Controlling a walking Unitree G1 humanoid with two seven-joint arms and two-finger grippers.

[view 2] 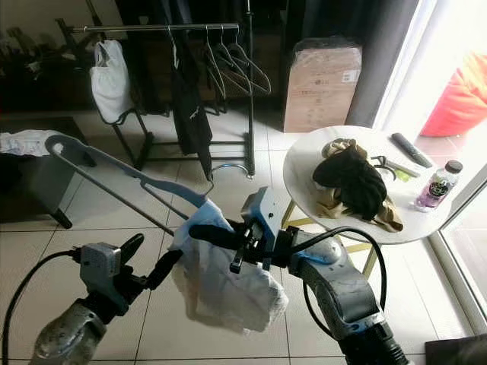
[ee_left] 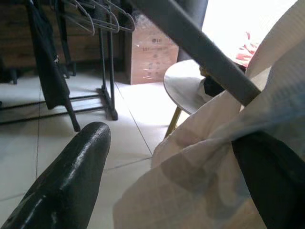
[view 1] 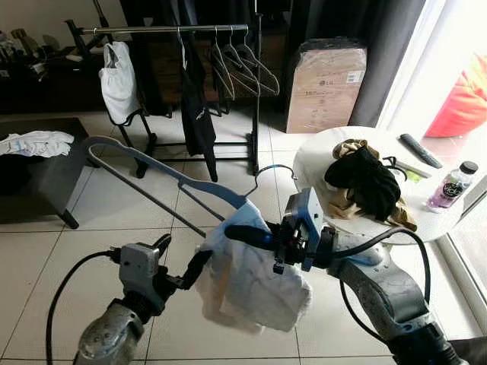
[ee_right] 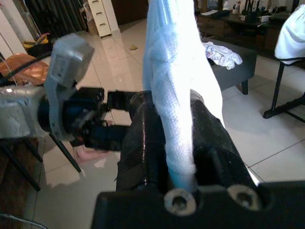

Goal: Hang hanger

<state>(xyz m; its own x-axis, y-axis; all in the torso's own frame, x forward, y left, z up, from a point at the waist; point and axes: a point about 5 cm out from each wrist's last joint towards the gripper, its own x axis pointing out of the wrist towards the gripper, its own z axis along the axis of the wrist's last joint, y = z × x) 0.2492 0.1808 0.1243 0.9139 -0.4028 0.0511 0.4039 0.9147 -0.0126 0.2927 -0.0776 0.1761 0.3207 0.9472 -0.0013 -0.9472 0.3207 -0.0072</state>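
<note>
White cloth: a pale garment hangs nearest the camera between the two arms, draped on the grey hanger, which slants up and away to the robot's left.
Right gripper: the right gripper is clamped on the cloth at the hanger's neck; the right wrist view shows the fabric pinched between its two black fingers.
Left gripper: the left gripper reaches into the garment's lower left edge with its fingers spread. One finger is bare and the other lies under the cloth, so it does not look closed on anything.
Hook: the wire hook curls above the right gripper, free in the air.
Round table: to the right stands a white table with a dark clothes heap, a bottle and a remote.
Clothes rail: well beyond, across the tiled floor, the rail holds a white garment, a black one and empty hangers.
Step in hand: judged from the head views, working the garment onto the hanger, whose other arm is still bare; hanging not yet begun.
Next move: likely fitting the garment over the hanger's bare arm, then raising the hook over the bar in a free gap.
View difference: the right wrist view confirms the pinch and also catches the left gripper, while the head views alone show hook and rail together.
</note>
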